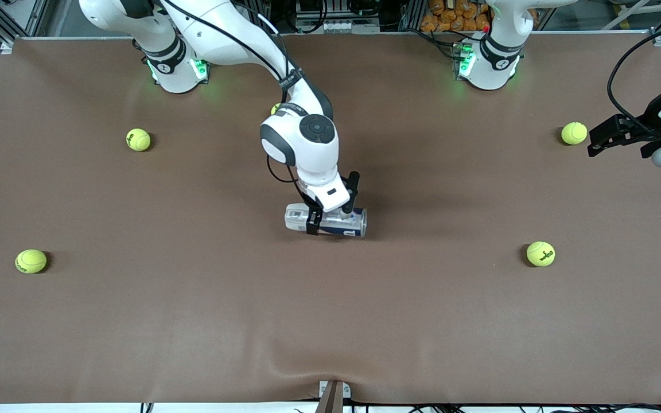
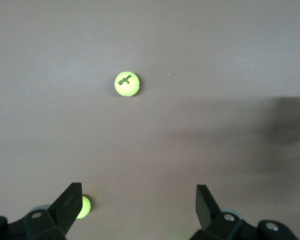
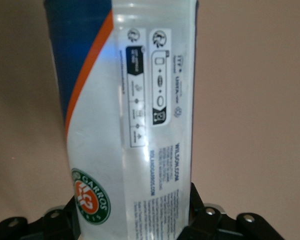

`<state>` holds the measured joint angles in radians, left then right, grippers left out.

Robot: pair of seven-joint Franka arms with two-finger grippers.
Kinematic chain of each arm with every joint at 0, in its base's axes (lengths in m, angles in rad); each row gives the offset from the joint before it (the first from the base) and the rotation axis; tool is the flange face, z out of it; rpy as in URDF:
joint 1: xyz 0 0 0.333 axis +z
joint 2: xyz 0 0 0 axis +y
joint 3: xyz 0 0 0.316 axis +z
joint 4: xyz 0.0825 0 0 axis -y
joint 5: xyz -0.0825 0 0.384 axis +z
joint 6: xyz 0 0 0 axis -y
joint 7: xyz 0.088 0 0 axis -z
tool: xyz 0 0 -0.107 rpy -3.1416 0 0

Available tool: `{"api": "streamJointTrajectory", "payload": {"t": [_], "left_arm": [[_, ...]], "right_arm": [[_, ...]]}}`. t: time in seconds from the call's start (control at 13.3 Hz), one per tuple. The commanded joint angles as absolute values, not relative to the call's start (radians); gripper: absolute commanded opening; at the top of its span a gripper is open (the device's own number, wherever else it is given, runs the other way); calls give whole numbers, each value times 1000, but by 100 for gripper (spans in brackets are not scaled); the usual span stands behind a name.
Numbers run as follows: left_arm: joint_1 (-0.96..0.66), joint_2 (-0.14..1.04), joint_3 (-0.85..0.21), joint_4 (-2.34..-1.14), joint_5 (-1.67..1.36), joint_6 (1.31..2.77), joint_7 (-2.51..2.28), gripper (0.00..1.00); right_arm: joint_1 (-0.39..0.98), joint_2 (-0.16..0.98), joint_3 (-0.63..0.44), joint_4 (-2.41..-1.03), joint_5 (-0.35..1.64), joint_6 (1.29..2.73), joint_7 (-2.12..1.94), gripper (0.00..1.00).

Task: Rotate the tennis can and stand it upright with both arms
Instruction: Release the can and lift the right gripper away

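The slim clear-plastic tennis can (image 1: 326, 222) with its white, dark-blue and red label is held on its side a little above the middle of the brown tabletop (image 1: 193, 321), so the uprighting is not done. The right tool (image 1: 330, 221) straddles its middle, a finger at each side of the tube, and holds it up. The left tool (image 1: 614, 137) waits with fingers spread wide and empty, above the tabletop's left-arm end (a yellow-green tennis ball (image 1: 574, 133) lies beside it). Rotating, standing and any handover all seem to remain.
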<state>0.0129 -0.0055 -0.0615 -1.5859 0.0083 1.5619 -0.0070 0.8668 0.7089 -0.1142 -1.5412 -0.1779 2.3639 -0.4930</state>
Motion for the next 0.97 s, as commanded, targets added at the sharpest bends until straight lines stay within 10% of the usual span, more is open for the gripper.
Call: {"api": "streamJointTrajectory", "payload": {"t": [0.0,0.9], "left_arm": [[23,0,-69,-1577,-2,1557,15,100],[23,-3,-69,-1580,-12,1557,15,100]], "right_arm": [[896,744,-121,-1519,-195,2367,-569,80],[934,804,-121,-1511,-196,2418,-595,100]]}}
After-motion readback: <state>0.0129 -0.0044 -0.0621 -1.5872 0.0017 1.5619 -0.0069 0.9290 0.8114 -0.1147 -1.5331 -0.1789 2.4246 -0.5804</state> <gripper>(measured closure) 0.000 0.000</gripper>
